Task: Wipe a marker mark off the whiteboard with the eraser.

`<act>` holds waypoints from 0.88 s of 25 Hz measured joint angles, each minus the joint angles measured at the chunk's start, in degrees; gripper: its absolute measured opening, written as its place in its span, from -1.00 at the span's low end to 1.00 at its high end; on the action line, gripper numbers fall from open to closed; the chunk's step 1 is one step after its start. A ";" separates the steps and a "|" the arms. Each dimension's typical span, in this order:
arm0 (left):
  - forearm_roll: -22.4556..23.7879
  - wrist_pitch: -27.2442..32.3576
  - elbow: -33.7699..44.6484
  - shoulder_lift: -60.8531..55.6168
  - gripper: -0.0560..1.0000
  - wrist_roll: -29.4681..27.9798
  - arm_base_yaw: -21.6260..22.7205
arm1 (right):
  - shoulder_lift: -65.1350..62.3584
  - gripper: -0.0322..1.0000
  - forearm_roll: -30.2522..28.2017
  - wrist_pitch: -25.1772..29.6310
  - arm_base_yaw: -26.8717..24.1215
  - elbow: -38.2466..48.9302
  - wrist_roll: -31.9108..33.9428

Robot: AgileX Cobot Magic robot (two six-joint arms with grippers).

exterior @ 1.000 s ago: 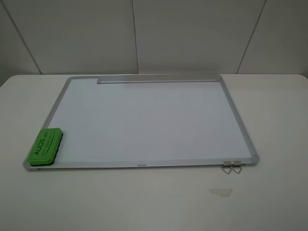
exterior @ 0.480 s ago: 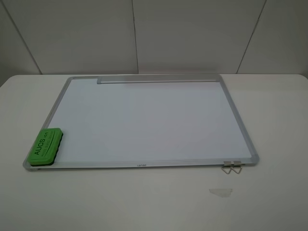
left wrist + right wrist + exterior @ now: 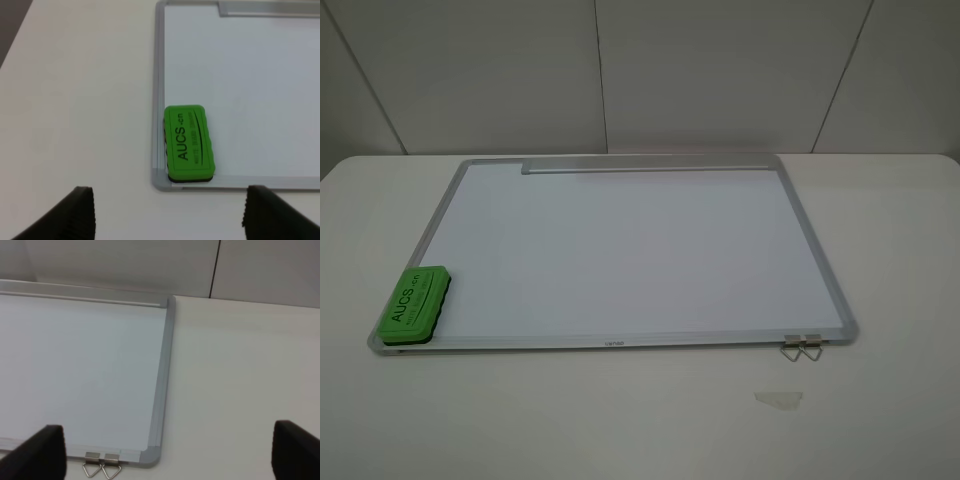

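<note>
Green rounded block eraser [image 3: 414, 303] rests on the silver-framed whiteboard's [image 3: 620, 250] lower-left corner in the high view, long axis along the left frame edge. My left gripper [image 3: 167, 212] hangs wide open, empty, nearer than my right gripper [image 3: 167, 455], likewise open.

"AUCS.cn" on the green eraser [image 3: 189, 144]

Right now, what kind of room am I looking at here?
Probably a lab test bench: a plain white table before bare panelled walls, holding only a silver-framed whiteboard and a bright green block eraser.
</note>
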 joint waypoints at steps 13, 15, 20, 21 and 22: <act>0.00 0.00 0.00 -0.75 0.30 0.00 0.00 | 0.00 0.65 0.00 0.00 0.00 0.00 0.00; 0.00 0.00 0.00 -0.75 0.30 0.00 0.00 | 0.00 0.65 0.00 0.00 0.00 0.00 0.00; 0.00 0.00 0.00 -0.75 0.30 0.00 0.00 | 0.00 0.65 0.00 0.00 0.00 0.00 0.00; 0.00 0.00 0.00 -0.75 0.30 0.00 0.00 | 0.00 0.65 0.00 0.00 0.00 0.00 0.00; 0.00 0.00 0.00 -0.75 0.30 0.00 0.00 | 0.00 0.65 0.00 0.00 0.00 0.00 0.00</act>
